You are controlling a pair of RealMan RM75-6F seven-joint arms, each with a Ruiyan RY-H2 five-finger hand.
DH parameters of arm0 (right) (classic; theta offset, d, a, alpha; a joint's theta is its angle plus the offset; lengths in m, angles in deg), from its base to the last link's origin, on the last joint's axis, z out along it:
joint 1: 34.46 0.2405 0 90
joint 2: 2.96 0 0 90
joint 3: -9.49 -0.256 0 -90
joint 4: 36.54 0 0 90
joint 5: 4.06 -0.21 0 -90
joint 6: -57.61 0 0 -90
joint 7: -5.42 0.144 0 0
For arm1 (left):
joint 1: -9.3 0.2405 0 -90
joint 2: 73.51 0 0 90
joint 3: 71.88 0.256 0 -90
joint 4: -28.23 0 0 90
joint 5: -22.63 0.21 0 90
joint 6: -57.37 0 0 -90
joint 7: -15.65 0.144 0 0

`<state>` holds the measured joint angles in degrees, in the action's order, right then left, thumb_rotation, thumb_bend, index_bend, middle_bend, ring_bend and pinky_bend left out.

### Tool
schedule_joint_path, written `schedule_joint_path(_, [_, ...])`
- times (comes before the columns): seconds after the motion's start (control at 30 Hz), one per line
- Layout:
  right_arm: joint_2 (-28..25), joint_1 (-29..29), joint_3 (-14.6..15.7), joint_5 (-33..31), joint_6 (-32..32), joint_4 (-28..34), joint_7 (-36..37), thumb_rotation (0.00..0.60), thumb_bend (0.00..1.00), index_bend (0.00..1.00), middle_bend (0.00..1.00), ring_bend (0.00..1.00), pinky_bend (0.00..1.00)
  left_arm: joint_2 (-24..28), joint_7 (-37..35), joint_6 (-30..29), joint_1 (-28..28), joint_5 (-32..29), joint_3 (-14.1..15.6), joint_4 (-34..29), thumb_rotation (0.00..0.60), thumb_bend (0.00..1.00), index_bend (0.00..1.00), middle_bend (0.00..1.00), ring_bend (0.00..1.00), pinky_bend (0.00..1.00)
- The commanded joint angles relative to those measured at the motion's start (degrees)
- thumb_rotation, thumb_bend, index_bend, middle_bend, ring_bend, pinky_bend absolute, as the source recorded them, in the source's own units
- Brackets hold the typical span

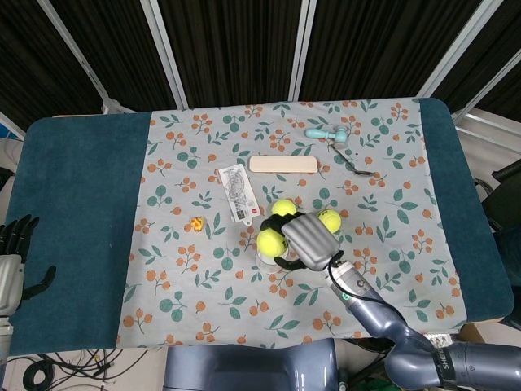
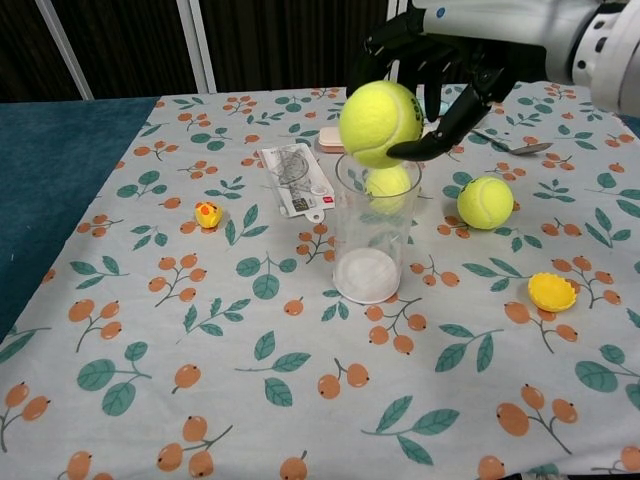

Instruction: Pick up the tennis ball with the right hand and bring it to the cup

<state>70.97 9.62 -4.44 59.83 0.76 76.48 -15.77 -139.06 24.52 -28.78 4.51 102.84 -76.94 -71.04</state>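
Observation:
My right hand (image 2: pixel 437 60) (image 1: pixel 308 239) holds a yellow tennis ball (image 2: pixel 380 123) (image 1: pixel 270 242) right above the rim of the clear plastic cup (image 2: pixel 371 240), which stands upright on the floral cloth. In the head view the ball and hand cover most of the cup. Two more tennis balls lie on the cloth: one behind the cup (image 1: pixel 283 208) (image 2: pixel 389 184), seen through it in the chest view, and one to its right (image 2: pixel 485 202) (image 1: pixel 329 219). My left hand (image 1: pixel 15 257) rests open at the far left edge, off the cloth.
A flat plastic case, a card packet (image 1: pixel 238 192), a small yellow duck (image 2: pixel 207 214), a yellow cap (image 2: pixel 552 292), a teal tool (image 1: pixel 326 134) and a spoon (image 1: pixel 352 160) lie around on the cloth. Blue table surface (image 1: pixel 81 204) flanks it.

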Motion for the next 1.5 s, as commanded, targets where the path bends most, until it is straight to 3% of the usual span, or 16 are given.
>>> schedule_joint_path(0.03, [-0.14, 0.12, 0.25, -0.47, 0.52, 0.08, 0.60, 0.600, 0.15, 0.10, 0.16, 0.31, 0.42, 0.01, 0.04, -0.06, 0.03, -0.03, -0.01, 0.00, 0.600, 0.31, 0.02, 0.03, 0.00, 0.00])
schedule_joint_path(0.1, [-0.34, 0.26, 0.54, -1.39, 1.20, 0.17, 0.98, 0.600, 0.12, 0.01, 0.05, 0.22, 0.38, -0.01, 0.08, -0.09, 0.05, -0.06, -0.03, 0.00, 0.600, 0.31, 0.02, 0.03, 0.00, 0.00])
schedule_joint_path(0.17, [-0.70, 0.56, 0.76, -2.74, 1.84, 0.34, 0.79, 0.600, 0.09, 0.00, 0.01, 0.18, 0.37, -0.03, 0.13, -0.12, 0.04, -0.08, -0.05, 0.06, 0.600, 0.31, 0.02, 0.03, 0.00, 0.00])
schedule_joint_path(0.5, [-3.64, -0.85, 1.14, -1.41, -1.45, 2.77, 0.62, 0.600, 0.07, 0.00, 0.00, 0.14, 0.31, -0.03, 0.24, -0.17, 0.04, -0.25, -0.15, 0.21, 0.600, 0.31, 0.01, 0.03, 0.00, 0.00])
schedule_joint_path(0.7, [-11.15, -7.17, 3.31, 6.23, -10.64, 7.16, -1.33, 0.600, 0.08, 0.00, 0.00, 0.12, 0.26, 0.01, 0.27, -0.24, 0.10, -0.34, -0.16, 0.04, 0.600, 0.31, 0.01, 0.03, 0.00, 0.00])
schedule_joint_path(0.8, [-15.49, -13.16, 6.98, 11.31, -17.33, 6.54, -2.83, 0.600, 0.10, 0.00, 0.00, 0.10, 0.25, 0.04, 0.31, -0.23, 0.09, -0.26, -0.14, -0.08, 0.600, 0.31, 0.01, 0.03, 0.00, 0.00])
schedule_joint_path(0.97, [-18.41, -23.00, 13.90, 16.50, -26.27, 1.49, -3.28, 0.600, 0.11, 0.00, 0.00, 0.08, 0.24, -0.11, 0.88, -0.47, 0.11, 0.03, -0.04, -0.21, 0.600, 0.31, 0.01, 0.03, 0.00, 0.00])
schedule_joint_path(1.13, [-15.78, -30.13, 17.65, 19.59, -32.84, -7.79, 1.19, 0.600, 0.12, 0.00, 0.00, 0.08, 0.24, -0.43, 1.88, -0.63, 0.12, 0.62, 0.31, -0.34, 0.600, 0.31, 0.01, 0.03, 0.00, 0.00])
schedule_joint_path(1.3, [-10.31, -34.72, 19.39, 22.42, -36.84, -18.28, 3.13, 0.600, 0.12, 0.00, 0.00, 0.07, 0.24, -0.89, 3.11, -1.01, 0.22, 1.64, 0.85, -0.64, 0.600, 0.31, 0.01, 0.03, 0.00, 0.00])
schedule_joint_path(1.5, [-5.79, -37.25, 18.34, 21.19, -37.42, -26.20, 7.19, 0.600, 0.13, 0.00, 0.00, 0.04, 0.24, -0.94, 3.56, -1.26, 0.49, 2.56, 1.51, -1.54, 0.600, 0.31, 0.01, 0.03, 0.00, 0.00])
